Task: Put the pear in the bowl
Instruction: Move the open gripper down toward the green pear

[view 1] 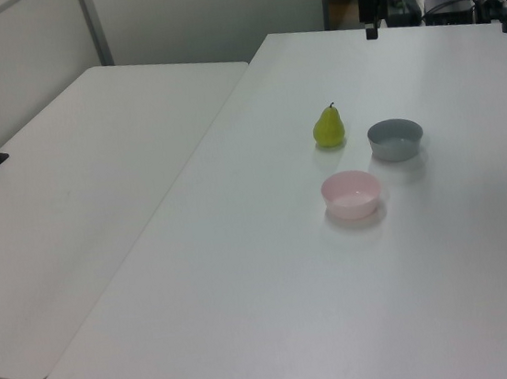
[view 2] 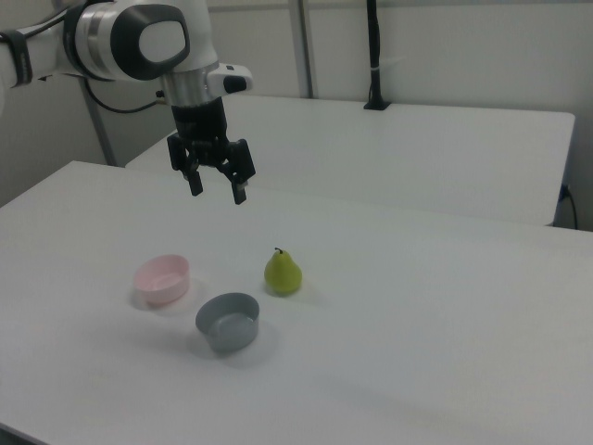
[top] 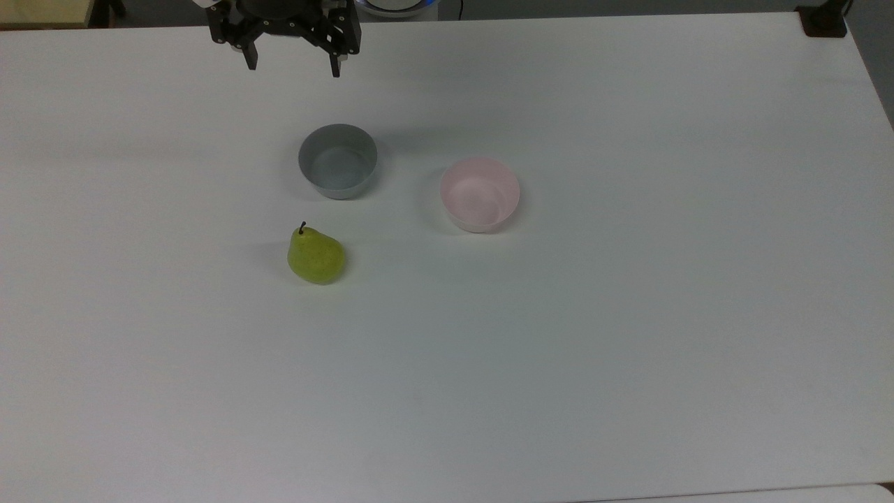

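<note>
- The hand (top: 292, 66) hangs above the counter's (top: 628, 335) far edge in the top view, fingers spread wide and holding nothing; its upper part is cut off by the frame.
- The pear (top: 316, 256) stands upright, well inside the counter's edges.
- The grey bowl (top: 338, 161) sits just beyond the pear.
- The pink bowl (top: 480, 193) lies to the top view's right, apart from both.

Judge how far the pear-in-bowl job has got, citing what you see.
Nothing looks done: the pear stands on the white table, apart from both bowls. Nothing is in hand: the gripper hangs open and empty above the table. Left: grasp the pear, carry it to the pink bowl, not the grey bowl, and release.
</note>
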Tool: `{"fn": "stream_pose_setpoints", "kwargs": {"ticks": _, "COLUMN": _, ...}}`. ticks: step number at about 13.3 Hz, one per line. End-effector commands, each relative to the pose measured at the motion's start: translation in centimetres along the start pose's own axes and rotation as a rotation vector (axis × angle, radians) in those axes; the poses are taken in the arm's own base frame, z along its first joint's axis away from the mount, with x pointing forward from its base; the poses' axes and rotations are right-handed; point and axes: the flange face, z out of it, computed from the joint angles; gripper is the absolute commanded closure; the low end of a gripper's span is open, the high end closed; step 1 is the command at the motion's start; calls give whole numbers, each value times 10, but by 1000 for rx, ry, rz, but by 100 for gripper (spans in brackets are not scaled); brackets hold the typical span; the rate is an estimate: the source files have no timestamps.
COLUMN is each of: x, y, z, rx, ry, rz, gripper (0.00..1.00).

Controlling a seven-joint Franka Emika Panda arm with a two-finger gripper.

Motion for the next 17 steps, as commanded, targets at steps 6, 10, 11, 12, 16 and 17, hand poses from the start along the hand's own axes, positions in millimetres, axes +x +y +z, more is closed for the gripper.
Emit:
{"fn": "stream_pose_setpoints", "kwargs": {"ticks": 6, "x": -5, "y": 12, "z": -10, "rx": 6, "ry": 18, "rz": 57, "gripper": 0}}
{"fn": "stream_pose_setpoints", "kwargs": {"ticks": 10, "x": 1, "y": 11, "z": -5, "rx": 0, "ry": 15, "rz": 54, "gripper": 0}}
{"fn": "stream_pose_setpoints", "kwargs": {"ticks": 11, "x": 6, "y": 9, "z": 5, "rx": -3, "ry": 1, "rz": 41, "gripper": 0}}
{"fn": "stream_pose_setpoints", "kwargs": {"ticks": 12, "x": 16, "y": 7, "z": 14, "rx": -15, "ry": -12, "rz": 24, "gripper": 0}}
{"fn": "stream_pose_setpoints", "kwargs": {"ticks": 16, "x": 56, "y": 20, "z": 57, "rx": -53, "ry": -6, "rz": -5, "gripper": 0}}
{"fn": "stream_pose_setpoints", "kwargs": {"ticks": 17, "x": 65, "y": 22, "z": 68, "rx": -63, "ry": 14, "rz": -5, "gripper": 0}}
